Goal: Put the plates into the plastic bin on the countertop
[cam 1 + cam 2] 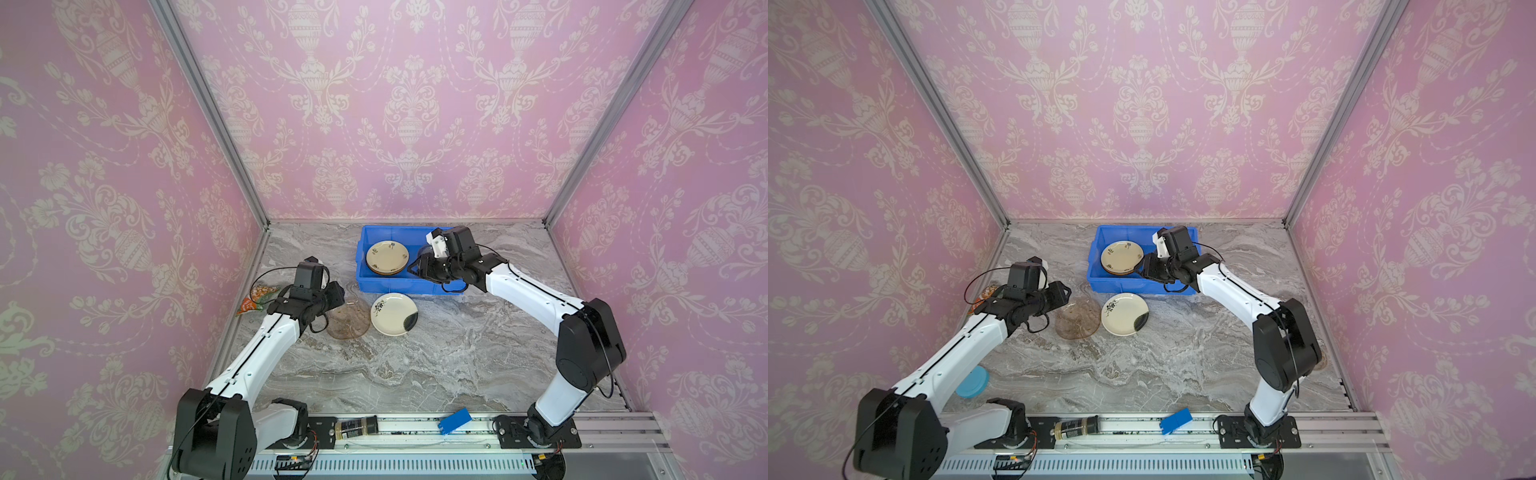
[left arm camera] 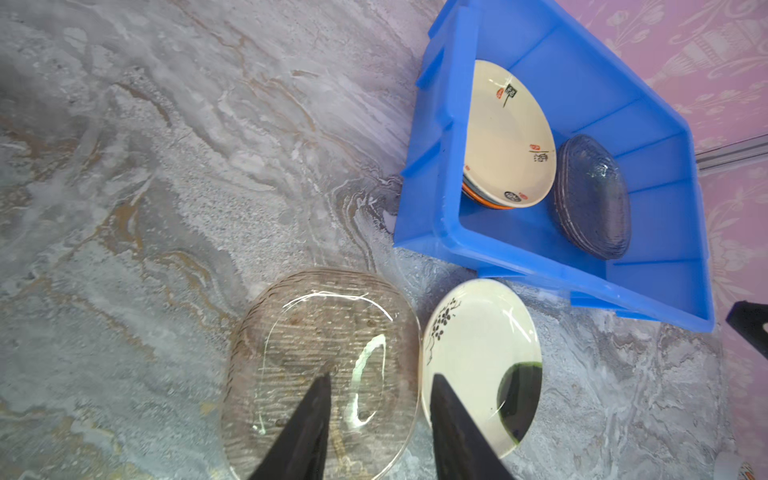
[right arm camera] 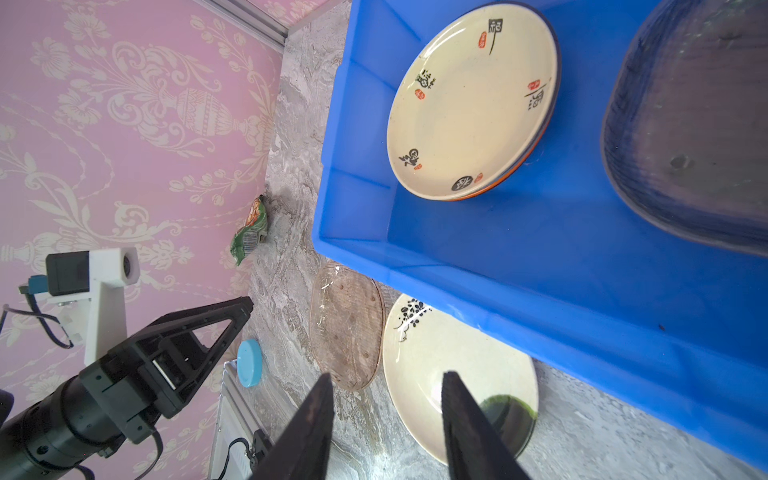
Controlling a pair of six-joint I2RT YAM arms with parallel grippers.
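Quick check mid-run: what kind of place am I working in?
Probably a staged test cell, not a real kitchen: wallpaper panels in aluminium framing, a marble-patterned countertop, a mounting rail in front.

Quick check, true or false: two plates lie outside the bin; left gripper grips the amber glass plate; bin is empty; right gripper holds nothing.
Two plates lie on the countertop outside the blue bin: true, the amber glass plate and the cream floral plate.
The left gripper grips the amber glass plate: false; its jaws stand open above it, empty.
The blue bin is empty: false; it holds a stack topped by a calligraphy plate, plus smoky glass plates.
The right gripper holds nothing: true; jaws open.
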